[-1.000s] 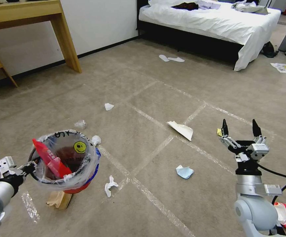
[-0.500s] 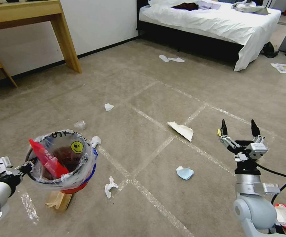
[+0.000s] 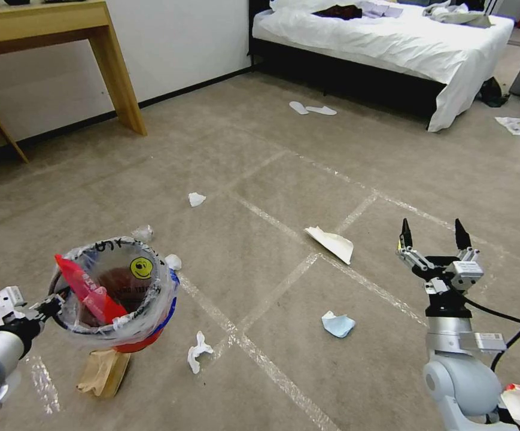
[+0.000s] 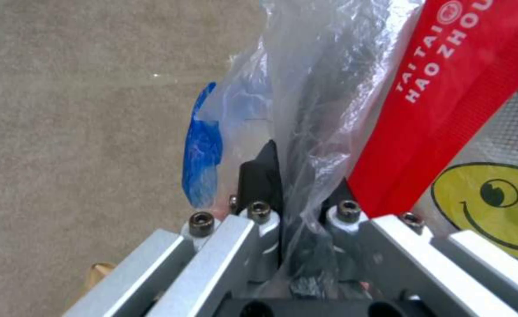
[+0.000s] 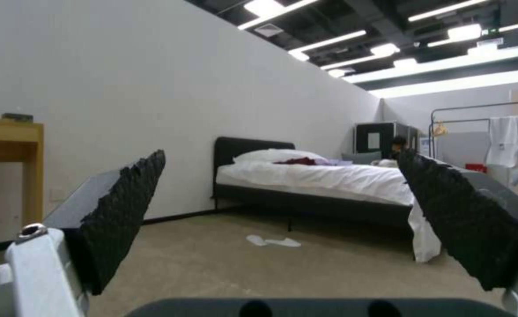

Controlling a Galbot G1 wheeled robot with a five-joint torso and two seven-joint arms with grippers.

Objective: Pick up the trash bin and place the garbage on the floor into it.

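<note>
Bin (image 3: 116, 293), lower left of the head view, hangs above the floor (image 3: 260, 179), its rim pinched by the left hand (image 3: 53, 305); a red wrapper (image 3: 86, 290) stands inside. Right hand (image 3: 432, 234), lower right, gapes empty.

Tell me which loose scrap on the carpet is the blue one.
The crumpled blue tissue, lying on the floor just beyond the tape line, between the trash bin and the right pincer. The other nearby scraps are white, yellow and brown.
</note>
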